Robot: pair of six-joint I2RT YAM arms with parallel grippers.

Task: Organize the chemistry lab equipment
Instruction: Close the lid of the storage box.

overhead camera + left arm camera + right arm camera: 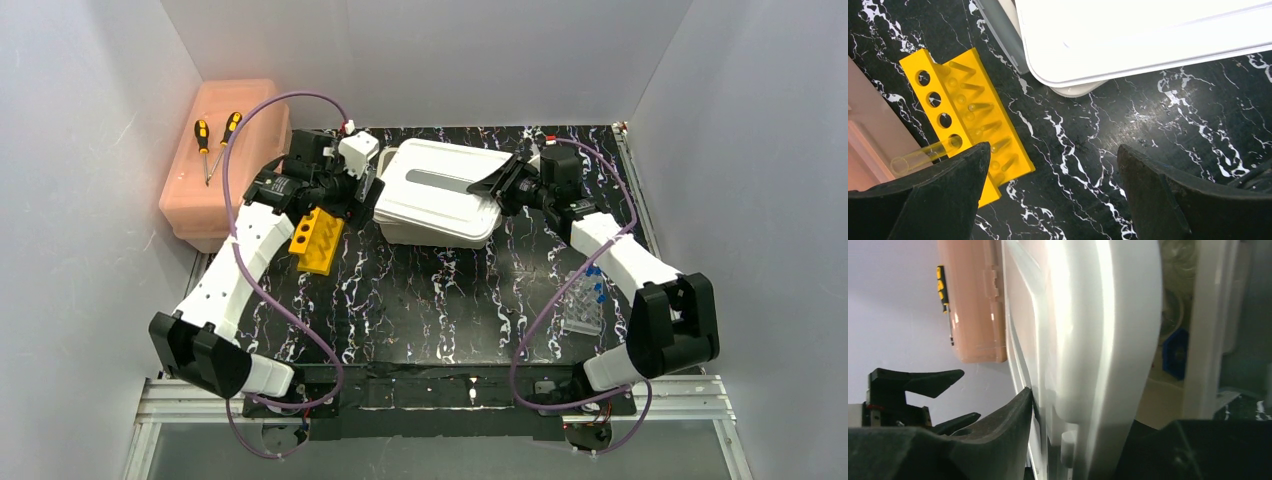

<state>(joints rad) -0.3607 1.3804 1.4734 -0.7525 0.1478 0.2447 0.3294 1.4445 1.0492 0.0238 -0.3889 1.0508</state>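
A white lid (445, 178) is held raised over a white bin (440, 228) at the middle back. My right gripper (497, 184) holds the lid by its right edge (1098, 340); in the right wrist view (1100, 407) the rim is between the fingers. The yellow slotted tube rack (318, 238) lies left of the bin. It holds one clear glass tube (923, 156) in a middle hole of the rack (973, 107). My left gripper (358, 198) hangs wide open and empty (1053, 150) just right of the rack.
The pink box (215, 160) sits at the far left and carries two screwdrivers (215, 140). A clear stand with blue-capped pieces (587, 298) sits under the right arm. Grey walls close in three sides. A blue object (1175, 354) shows inside the bin.
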